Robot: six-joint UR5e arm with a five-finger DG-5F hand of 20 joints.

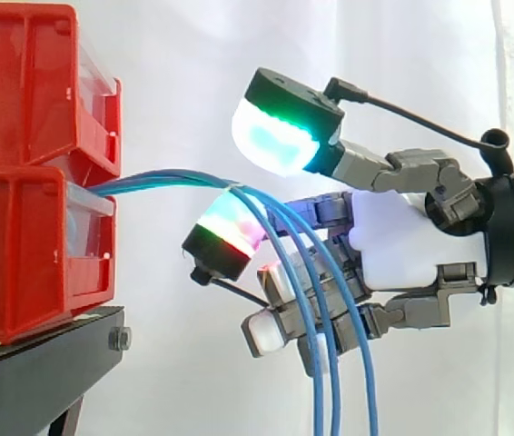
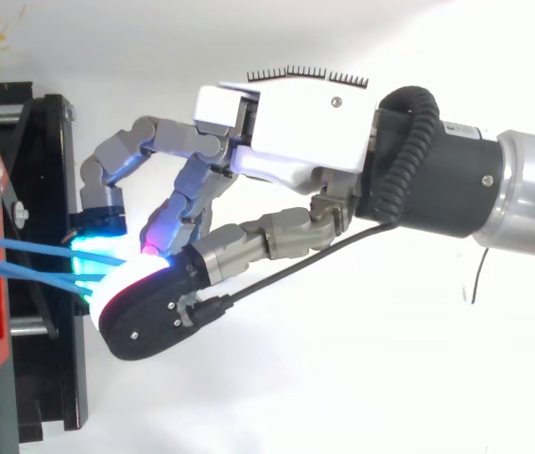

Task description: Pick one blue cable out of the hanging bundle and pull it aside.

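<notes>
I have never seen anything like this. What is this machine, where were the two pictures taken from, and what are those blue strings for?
The machine is a robot arm with a mechanical hand on its end. One picture looks level across the scene from the side, and the other looks down from above. Both show the same moment. On the left, red bins are stacked on a black stand. The blue strings are thin blue cables that come out from between the bins, arch over and hang down. The hand has reached in among them, since its job is to pick one out and pull it aside. I cannot tell from these pictures whether it already grips one.
</notes>
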